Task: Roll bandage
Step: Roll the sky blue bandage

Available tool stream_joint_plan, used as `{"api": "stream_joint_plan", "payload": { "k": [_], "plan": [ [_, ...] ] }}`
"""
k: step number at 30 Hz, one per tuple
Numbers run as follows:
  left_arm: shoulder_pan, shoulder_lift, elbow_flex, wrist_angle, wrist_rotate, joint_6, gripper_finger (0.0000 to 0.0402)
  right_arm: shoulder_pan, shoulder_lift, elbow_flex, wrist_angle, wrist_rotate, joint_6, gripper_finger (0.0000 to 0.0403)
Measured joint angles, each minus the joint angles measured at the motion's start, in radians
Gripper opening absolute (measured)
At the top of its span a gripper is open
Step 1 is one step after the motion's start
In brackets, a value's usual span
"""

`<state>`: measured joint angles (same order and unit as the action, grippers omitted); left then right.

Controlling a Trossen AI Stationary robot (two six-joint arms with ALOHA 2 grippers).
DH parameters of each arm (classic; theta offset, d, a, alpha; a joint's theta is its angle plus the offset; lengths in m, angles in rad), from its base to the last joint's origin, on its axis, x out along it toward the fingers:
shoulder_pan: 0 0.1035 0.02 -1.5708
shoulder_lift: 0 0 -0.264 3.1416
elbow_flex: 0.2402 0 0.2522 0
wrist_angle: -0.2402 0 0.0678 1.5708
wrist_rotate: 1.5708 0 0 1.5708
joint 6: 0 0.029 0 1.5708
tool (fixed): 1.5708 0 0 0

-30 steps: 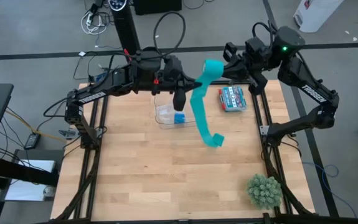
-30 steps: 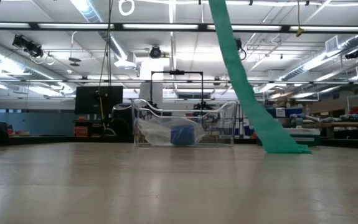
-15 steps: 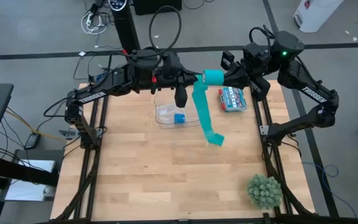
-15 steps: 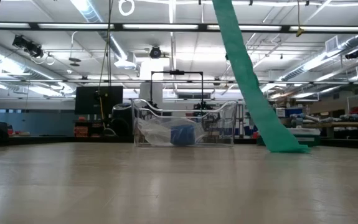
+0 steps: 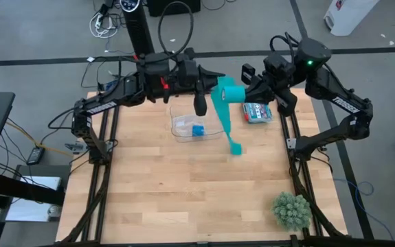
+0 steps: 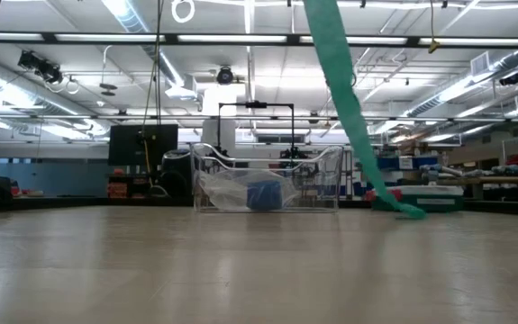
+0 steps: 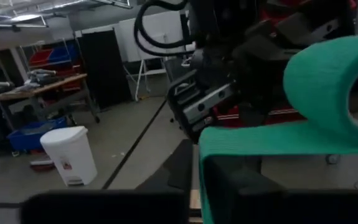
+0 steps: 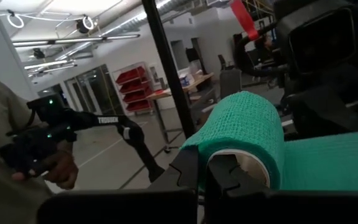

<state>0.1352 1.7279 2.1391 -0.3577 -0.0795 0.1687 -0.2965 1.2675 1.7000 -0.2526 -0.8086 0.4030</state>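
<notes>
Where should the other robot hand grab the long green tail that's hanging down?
Probably the flat strip of the bandage just below the roll, pinched across its two faces from the left gripper's side. The right gripper is shut on the roll. The strip hangs taut up there, while its end lies slack on the table.

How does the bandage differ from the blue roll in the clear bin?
The bandage is teal; the blue roll is blue. The bandage is held up in the air between the two arms, a coil with a long strip hanging to the table; the blue roll lies inside the clear bin. The bandage is partly unrolled; the blue roll looks compact. Both seem to be soft rolls.
</notes>
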Motion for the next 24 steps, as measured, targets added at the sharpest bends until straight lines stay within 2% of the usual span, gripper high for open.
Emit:
{"api": "stream_joint_plan", "payload": {
  "k": [7,10,14,24],
  "plan": [
    [0.001,0.0,0.0,-0.05,-0.047,-0.033,0.0186,0.039,0.025,0.0,0.009,-0.016,0.035,0.0],
    [0.0,0.0,0.0,-0.057,-0.095,-0.042,0.0221,0.054,0.03,0.0,0.013,-0.016,0.052,0.0],
    [0.001,-0.006,0.0,-0.046,-0.111,-0.04,0.0228,0.066,0.032,0.0,0.009,-0.01,0.088,0.0],
    [0.001,-0.028,0.006,-0.001,-0.172,0.015,0.0198,0.075,0.04,0.0,-0.021,-0.025,0.116,0.0]
  ]
}}
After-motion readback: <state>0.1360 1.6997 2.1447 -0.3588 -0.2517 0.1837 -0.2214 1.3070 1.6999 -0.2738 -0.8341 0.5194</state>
